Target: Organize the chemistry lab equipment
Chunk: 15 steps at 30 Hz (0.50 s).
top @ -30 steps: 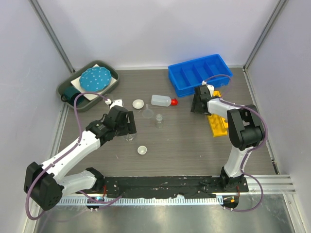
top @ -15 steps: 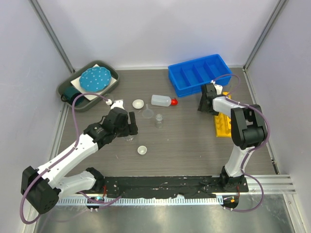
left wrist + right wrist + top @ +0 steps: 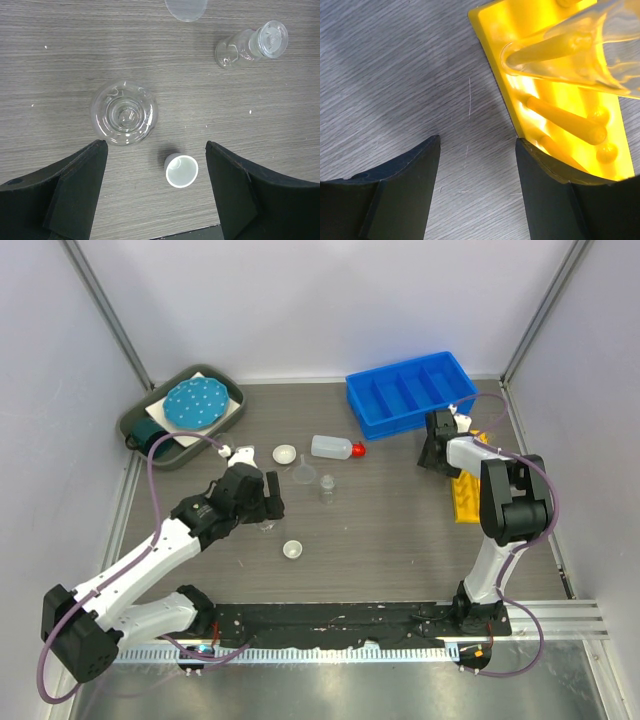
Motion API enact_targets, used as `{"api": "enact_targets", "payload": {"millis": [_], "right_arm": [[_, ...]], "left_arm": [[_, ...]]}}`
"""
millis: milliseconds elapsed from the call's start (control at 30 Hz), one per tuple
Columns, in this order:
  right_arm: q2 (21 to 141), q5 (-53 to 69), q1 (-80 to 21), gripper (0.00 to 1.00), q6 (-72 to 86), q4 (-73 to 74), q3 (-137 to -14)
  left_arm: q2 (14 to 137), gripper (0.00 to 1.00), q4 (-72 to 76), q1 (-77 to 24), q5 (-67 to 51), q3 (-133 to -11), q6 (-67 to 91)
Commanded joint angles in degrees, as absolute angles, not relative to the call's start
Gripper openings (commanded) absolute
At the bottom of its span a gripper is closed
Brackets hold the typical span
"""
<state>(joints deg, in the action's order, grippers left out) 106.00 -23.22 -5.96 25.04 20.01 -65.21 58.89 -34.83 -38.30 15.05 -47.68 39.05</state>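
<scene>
The left claw is held wide open with nothing gripped; a round glass flask is seen on the desk just ahead of its left finger, a small white dish between the fingers, and a smaller glass flask farther ahead beyond the right finger. The right claw is likewise spread open and empty, with the yellow rack ahead of its right finger and a clear glass vessel set over one of the rack's pegs.
</scene>
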Motion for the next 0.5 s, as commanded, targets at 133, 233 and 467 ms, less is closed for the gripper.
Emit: {"api": "enact_targets", "payload": {"millis": [133,233,467], "right_arm": [[102.9,-21.3,-6.3,0.67,25.5,26.5,-66.1],[100.8,-20.1,-8.3,0.67,25.1,28.0,-68.5],[97.7,-20.3,-14.8,0.68,23.7,32.4,-77.0]], "left_arm": [[58.4,0.84,-37.7,-38.7,17.0,-51.1,40.0],[59.1,0.84,-39.9,-38.7,17.8,-52.9,39.9],[58.9,0.85,-42.4,-38.7,19.9,-55.2,39.6]]}}
